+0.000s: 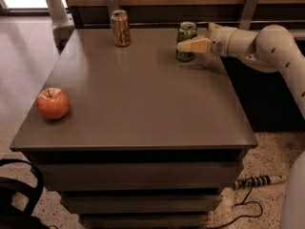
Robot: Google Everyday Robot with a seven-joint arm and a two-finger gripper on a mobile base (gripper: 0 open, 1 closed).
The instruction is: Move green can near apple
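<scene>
A: Gripper first. It's at the back right of the table, lying across the front of the green can about mid-height. Clenched or released?
B: Released. It touches or all but touches the can, and the far side is hidden. Log it as open.
A: Fine. Risks, big stuff down. Table?
B: Long diagonal haul. The can stands upright at the back right. The apple sits front left, close to the left edge, well apart from it. Overshoot the set-down and something goes off that edge, I'd guess.
A: Arm?
B: Reaches in from the right, low over the top. To get to the apple it must stretch across most of the surface. A low carry could drag the can's base and tip it.
A: Apple?
B: Round and free-standing, so it rolls. A nudge from the can or gripper on arrival sends it toward the edge. "Near" means beside, not touching.
A: Gold can?
B: Upright at the back, left of the green one, plain gap between. A straight path to the apple passes in front of it, so probably safe. A swing along the back could clip it.
A: Green can itself?
B: Smooth, light, thin wall. With a weak hold it slips or twists. Closing off-centre shoves it over before the lift. Likeliest failure from here.
</scene>
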